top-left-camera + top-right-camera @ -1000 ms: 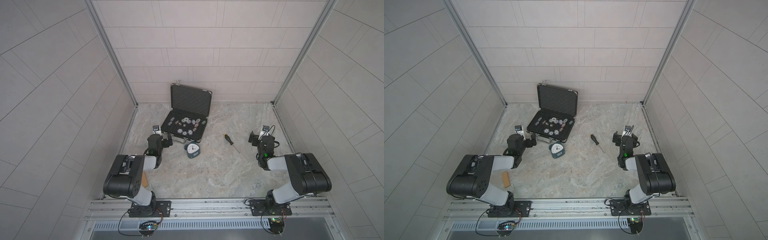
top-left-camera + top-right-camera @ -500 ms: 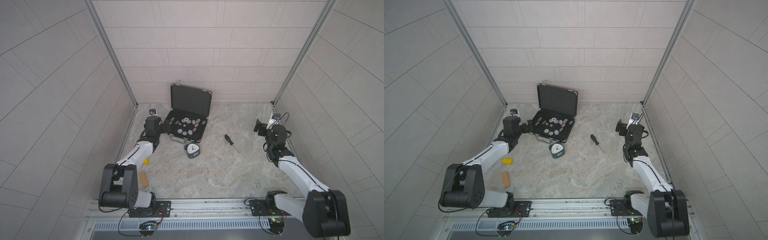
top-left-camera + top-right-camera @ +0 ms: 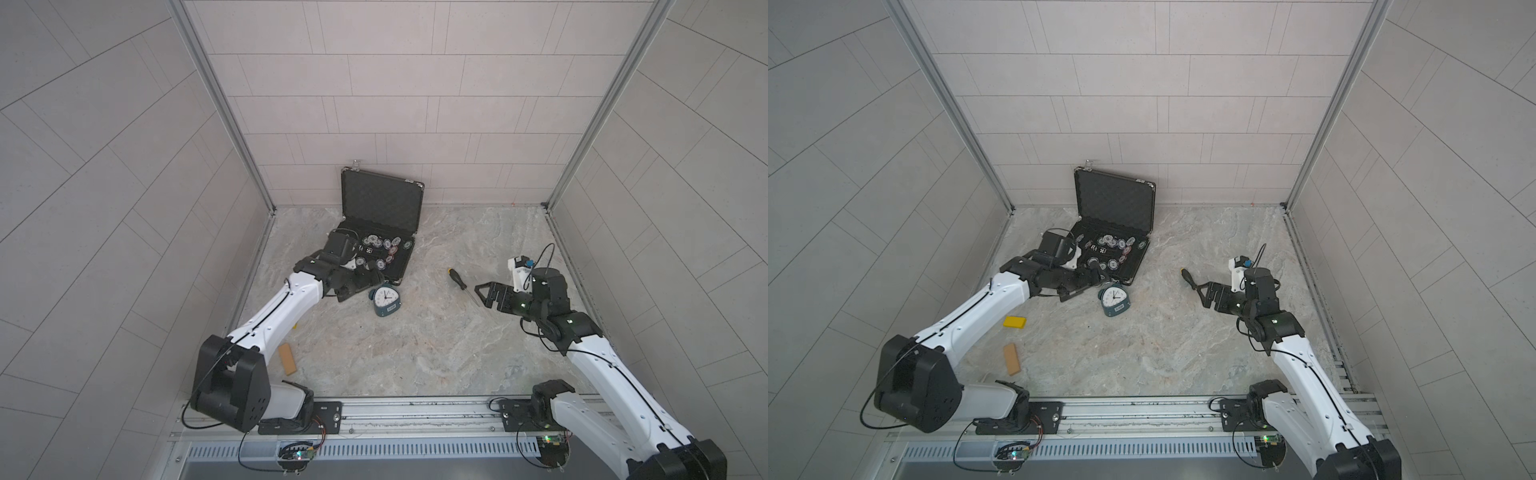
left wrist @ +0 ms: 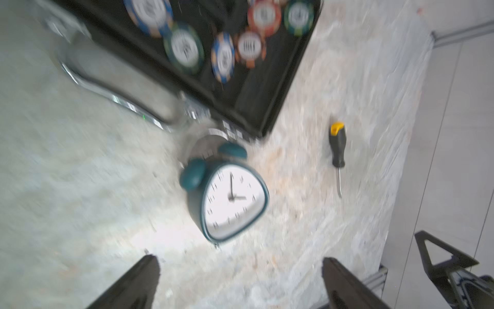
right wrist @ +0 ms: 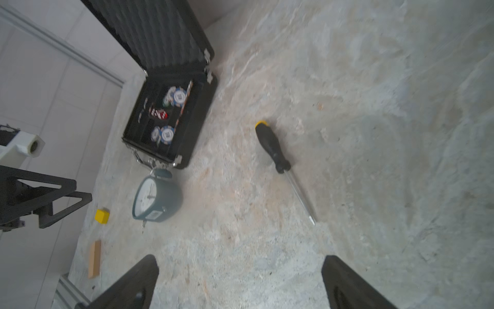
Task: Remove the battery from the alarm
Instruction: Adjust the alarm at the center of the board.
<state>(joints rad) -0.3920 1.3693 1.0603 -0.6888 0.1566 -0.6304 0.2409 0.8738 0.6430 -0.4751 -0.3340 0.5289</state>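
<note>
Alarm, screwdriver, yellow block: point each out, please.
alarm (image 3: 385, 296): a top view, on the white dial.
screwdriver (image 5: 271, 145): right wrist view, on the black handle.
yellow block (image 3: 1014, 322): a top view, on its top face.

White arms (image 3: 282, 309), black joints (image 3: 226, 382)

Nothing can be read: marks on the alarm (image 4: 230, 200) and the poker chips (image 4: 184, 48) are blurred.

The alarm (image 3: 386, 300) is teal with a white dial and black hands — the screwdriver (image 3: 457, 279) black, capped yellow — and the black case (image 3: 380, 199) holds chips (image 4: 184, 48) striped blue, red and green.
</note>
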